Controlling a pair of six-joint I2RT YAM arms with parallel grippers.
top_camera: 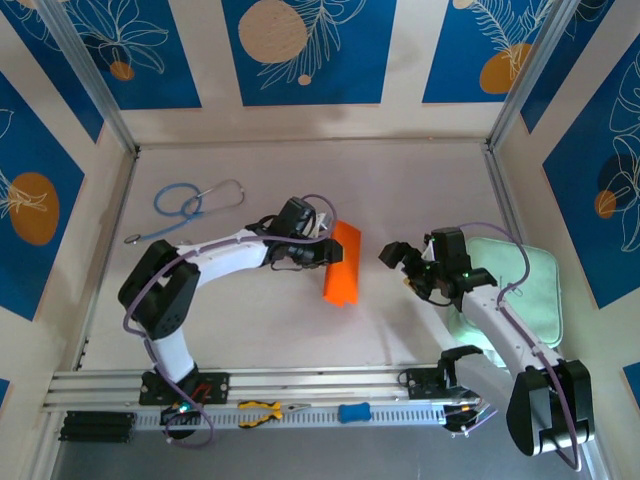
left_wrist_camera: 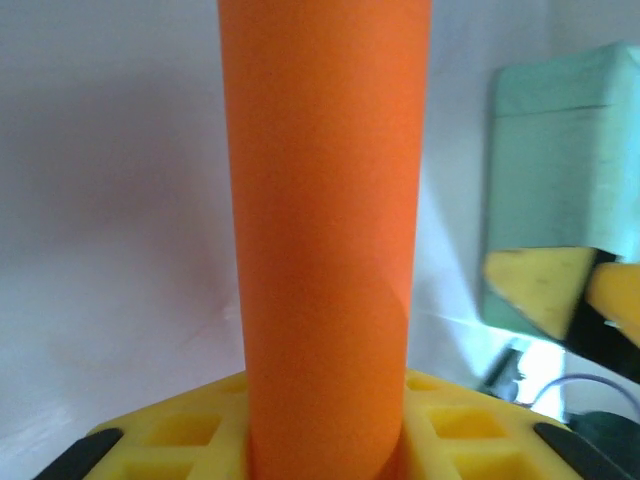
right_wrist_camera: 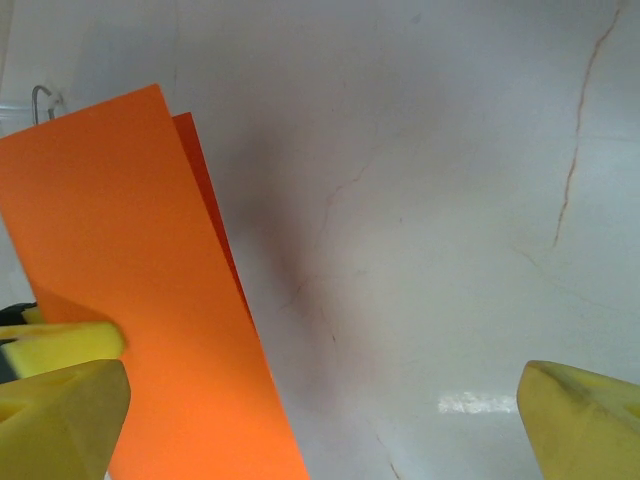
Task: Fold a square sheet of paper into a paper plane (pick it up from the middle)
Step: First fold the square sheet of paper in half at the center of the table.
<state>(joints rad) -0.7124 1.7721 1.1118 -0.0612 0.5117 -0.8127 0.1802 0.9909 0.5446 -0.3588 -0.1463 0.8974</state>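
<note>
left gripper (top_camera: 322, 251) stood part open around the folded square sheet of paper (top_camera: 343, 264), gripped edge hidden between pads; right gripper (top_camera: 401, 264) stood wide, empty.

nothing legible anywhere: the square sheet of paper (top_camera: 343, 262) is plain orange, and the wall panels (top_camera: 300, 50) carry only drawn leaves and circles.

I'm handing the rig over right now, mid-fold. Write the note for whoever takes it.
Left claw: part open around the orange sheet of paper, mid-table.
Right claw: open, empty, just right of the sheet, beside the pale green pad.
Done: sheet picked up and bent over into two layers.
Left: press a crease, then all the plane folds.
</note>
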